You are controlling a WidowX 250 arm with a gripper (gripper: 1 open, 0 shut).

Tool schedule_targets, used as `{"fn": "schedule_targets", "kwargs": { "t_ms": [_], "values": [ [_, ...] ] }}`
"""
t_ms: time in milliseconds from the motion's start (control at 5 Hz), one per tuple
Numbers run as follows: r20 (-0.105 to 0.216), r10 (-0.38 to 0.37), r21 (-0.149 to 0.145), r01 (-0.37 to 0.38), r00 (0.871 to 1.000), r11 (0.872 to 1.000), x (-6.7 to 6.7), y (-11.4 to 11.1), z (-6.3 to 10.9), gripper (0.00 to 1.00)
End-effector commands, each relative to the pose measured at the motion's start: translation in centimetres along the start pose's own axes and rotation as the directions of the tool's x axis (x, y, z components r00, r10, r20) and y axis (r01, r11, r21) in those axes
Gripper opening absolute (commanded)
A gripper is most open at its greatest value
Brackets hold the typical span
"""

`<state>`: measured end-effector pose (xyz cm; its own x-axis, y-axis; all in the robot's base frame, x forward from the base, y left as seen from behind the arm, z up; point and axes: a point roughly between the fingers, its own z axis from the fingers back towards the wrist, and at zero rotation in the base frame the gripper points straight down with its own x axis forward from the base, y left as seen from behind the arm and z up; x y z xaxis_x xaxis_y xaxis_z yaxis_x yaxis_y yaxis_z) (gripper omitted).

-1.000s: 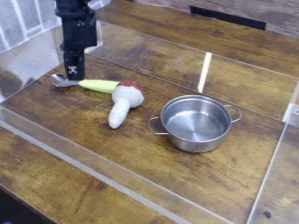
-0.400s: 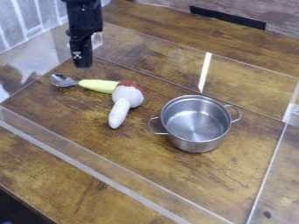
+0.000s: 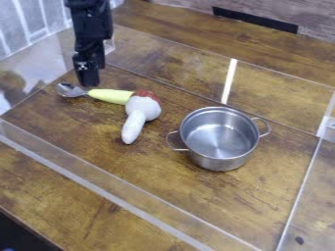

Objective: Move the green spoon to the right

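Point the fingertips of the black gripper (image 3: 88, 82) downward, at the end of a dark arm (image 3: 88, 20) reaching in from the top of the view; cannot tell from so small and dark a shape whether to call the jaws apart or together; see nothing lifted in them. Find the green spoon (image 3: 110, 96) right by the jaws, lying on the wooden table (image 3: 144, 196); see its round silver bowl a little to the picture's left of the fingertips and toward the camera, its thick yellow-green handle running off to the right of them; cannot tell whether to count the fingertips as touching it.

Find next, farther from the jaws to the right and toward the camera, the white mushroom-shaped toy (image 3: 136, 118), with its reddish patch at the end close to the spoon's handle and its narrow end pointing toward the camera; cannot tell whether toy and handle touch. Look well to the right of the jaws, at about the same height in the view, for a narrow white strip (image 3: 230, 80); look also well to the right but nearer the camera for the steel pot (image 3: 218, 138), standing upright and uncovered, with a loop handle on each side, apart from the toy.
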<state>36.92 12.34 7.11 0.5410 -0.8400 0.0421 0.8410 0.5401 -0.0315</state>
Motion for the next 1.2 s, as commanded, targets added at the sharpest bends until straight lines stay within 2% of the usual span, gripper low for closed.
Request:
{"fn": "schedule_targets", "kwargs": {
  "t_ms": [0,400,600,1000],
  "values": [
    [0.028,-0.038,0.027,0.037,0.999,0.999,-0.2,0.6,0.1,1.00],
    [0.047,-0.129,0.012,0.128,0.991,0.992,0.2,1.9,-1.6,1.00],
    [0.047,-0.182,0.012,0.182,0.982,0.983,0.6,3.0,-1.5,0.00],
    [0.050,-0.096,0.014,0.095,0.994,0.995,-1.0,3.5,2.1,0.00]
  ]
}}
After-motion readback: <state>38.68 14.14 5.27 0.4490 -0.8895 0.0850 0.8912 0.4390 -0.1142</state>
